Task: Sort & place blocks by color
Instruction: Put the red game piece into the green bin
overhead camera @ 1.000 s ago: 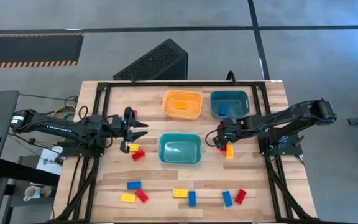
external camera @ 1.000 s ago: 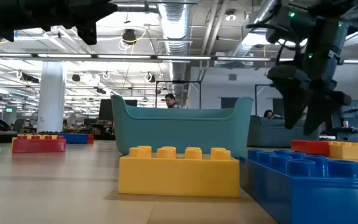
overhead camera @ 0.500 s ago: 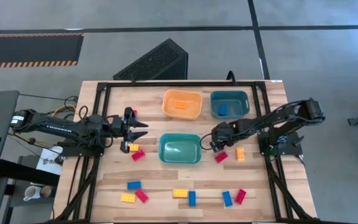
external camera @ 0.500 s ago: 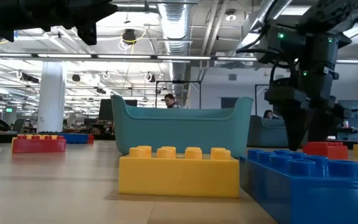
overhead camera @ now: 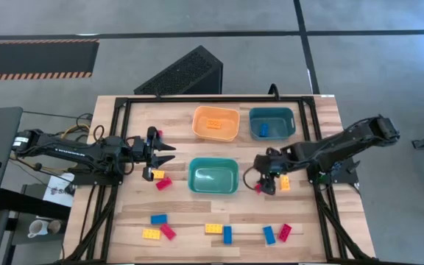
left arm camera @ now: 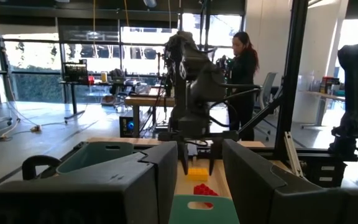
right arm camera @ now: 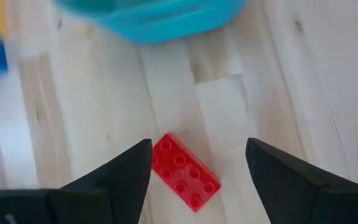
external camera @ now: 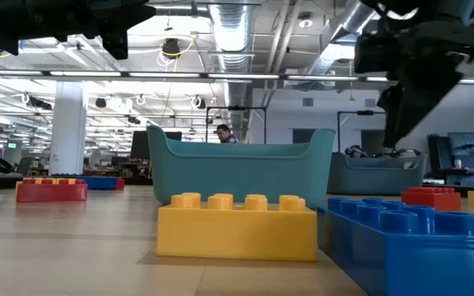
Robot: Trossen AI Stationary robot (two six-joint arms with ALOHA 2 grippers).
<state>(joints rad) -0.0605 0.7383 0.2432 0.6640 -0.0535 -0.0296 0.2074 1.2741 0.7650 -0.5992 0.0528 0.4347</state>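
Teal bins point(overhead camera: 213, 177) number two, orange one; right hand point(right arm camera: 197, 165) open above red brick point(right arm camera: 185, 172).

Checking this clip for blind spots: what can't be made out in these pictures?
- High view: the right gripper covers most of the small red studded plastic brick; only its wrist view shows it whole.
- Low view: the large blue studded brick is cut off by the edge.
- Right wrist view: the teal plastic bin is blurred.
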